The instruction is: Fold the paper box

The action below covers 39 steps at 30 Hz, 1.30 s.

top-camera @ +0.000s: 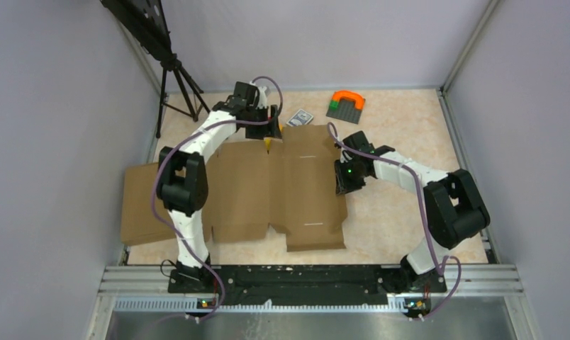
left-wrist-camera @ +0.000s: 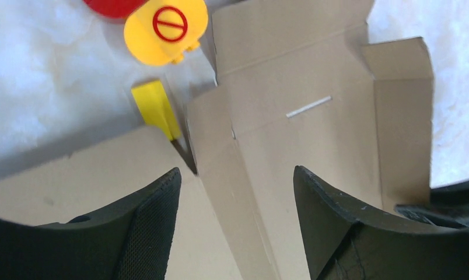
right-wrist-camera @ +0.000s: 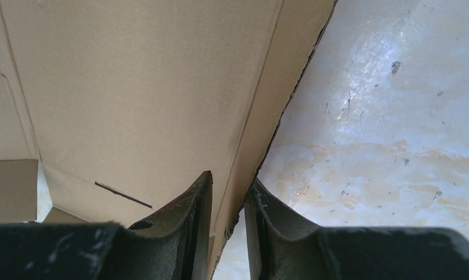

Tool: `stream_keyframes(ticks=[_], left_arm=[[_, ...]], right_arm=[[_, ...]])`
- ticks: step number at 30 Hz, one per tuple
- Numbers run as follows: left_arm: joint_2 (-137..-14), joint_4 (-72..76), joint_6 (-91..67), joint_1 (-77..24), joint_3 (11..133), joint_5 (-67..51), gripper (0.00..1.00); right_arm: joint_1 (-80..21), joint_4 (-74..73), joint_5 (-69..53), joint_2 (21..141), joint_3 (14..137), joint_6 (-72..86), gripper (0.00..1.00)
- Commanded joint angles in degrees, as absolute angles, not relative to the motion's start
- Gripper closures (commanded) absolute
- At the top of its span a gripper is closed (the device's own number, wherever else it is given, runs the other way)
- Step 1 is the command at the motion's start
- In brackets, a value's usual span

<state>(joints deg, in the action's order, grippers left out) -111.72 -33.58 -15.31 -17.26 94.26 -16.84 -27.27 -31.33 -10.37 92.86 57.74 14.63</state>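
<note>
Right gripper (right-wrist-camera: 231, 181) straddles the right edge of the paper box (top-camera: 296, 184), lying unfolded on the table (top-camera: 403, 212), seemingly to raise that flap, while the left gripper (left-wrist-camera: 237, 175) hovers, jaws spread, over its far edge

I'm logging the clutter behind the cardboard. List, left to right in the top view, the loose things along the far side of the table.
Black tripod → small patterned card → dark studded plate carrying an orange arch.
</note>
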Motion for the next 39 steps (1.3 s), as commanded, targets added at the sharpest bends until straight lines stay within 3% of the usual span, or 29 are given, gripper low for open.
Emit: stream_keyframes(ticks=[1,17,21,29,39], left_arm=[[-116.29,-32.55,-11.69,-17.39,103.11,-15.81,0.31],[-127.88,-40.25,-9.09,-17.47,111.94,-18.30,0.38],[-127.93,-41.41,-9.95,-17.48,111.12,-23.42,0.40],[-127.98,-41.04,-10.09,-17.49,110.32,-36.72,0.64],[-125.07,-41.80,-8.80,-18.34,104.20,-36.82,0.71]], right_arm=[[-27.95,-30.93,-11.87,90.35,57.41,14.83,0.74],[-27.95,-30.54,-12.13,91.12,57.56,15.93,0.75],[-27.95,-30.42,-12.33,91.15,57.48,16.01,0.75],[-27.95,-30.40,-11.10,91.14,57.35,16.53,0.75],[-27.95,-29.72,-11.60,90.38,56.53,16.99,0.78]])
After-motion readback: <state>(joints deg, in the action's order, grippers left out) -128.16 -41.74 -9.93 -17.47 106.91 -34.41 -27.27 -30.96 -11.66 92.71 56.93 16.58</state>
